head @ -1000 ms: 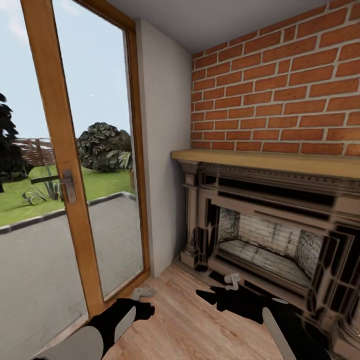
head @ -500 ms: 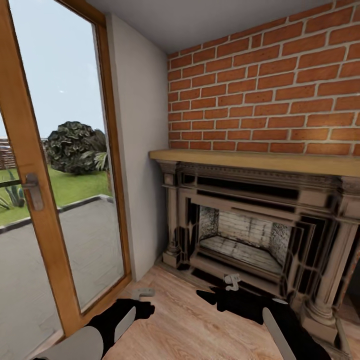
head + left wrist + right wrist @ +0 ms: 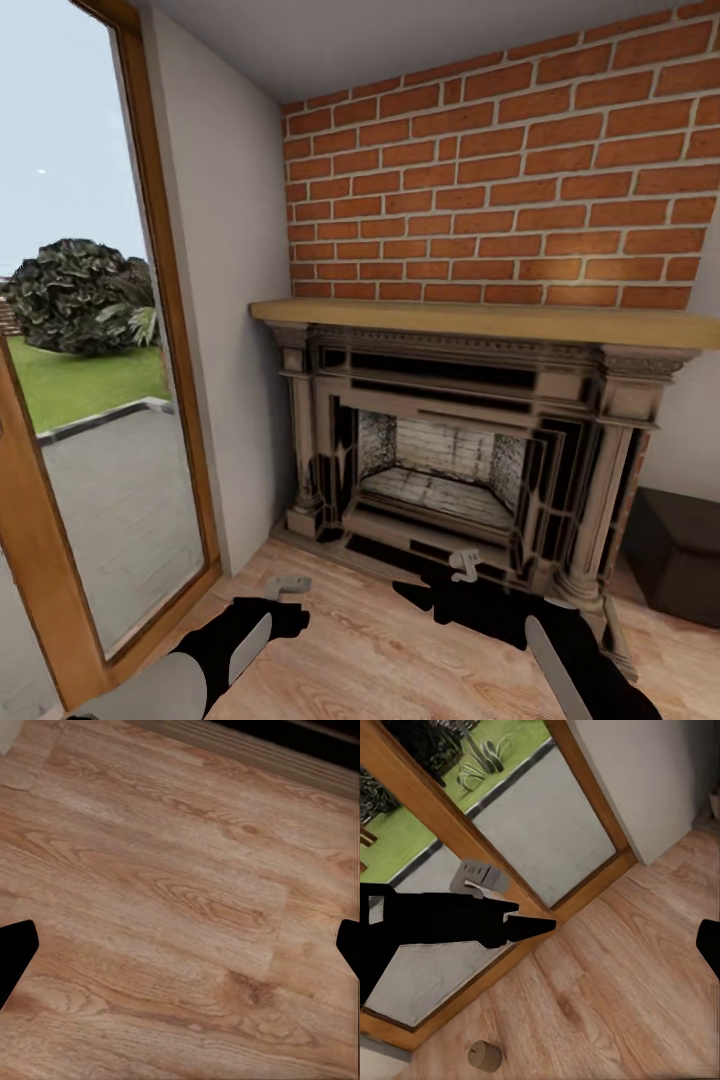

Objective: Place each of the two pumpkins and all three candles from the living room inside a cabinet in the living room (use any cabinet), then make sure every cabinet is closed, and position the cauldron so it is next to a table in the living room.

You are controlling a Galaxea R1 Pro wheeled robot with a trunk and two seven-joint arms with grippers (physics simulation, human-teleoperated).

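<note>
View swung rightward: fireplace [image 3: 450, 440] now centred, dark cabinet [image 3: 680, 550] newly beside it; both claws' spread indiscernible.

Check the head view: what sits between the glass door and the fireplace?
In the head view, a plain pale wall section separates the glass door from the fireplace. Bare wooden floor lies at its foot.

A living room in a home; an ornate grey fireplace [image 3: 450, 450] with a pale wooden mantel shelf [image 3: 480, 320] stands against a red brick wall [image 3: 500, 190] at the far side; a wood-plank floor [image 3: 390, 650] runs underneath; on the left, a tall wood-framed glass door [image 3: 90, 400] looks onto a paved patio, lawn and shrubs.
</note>
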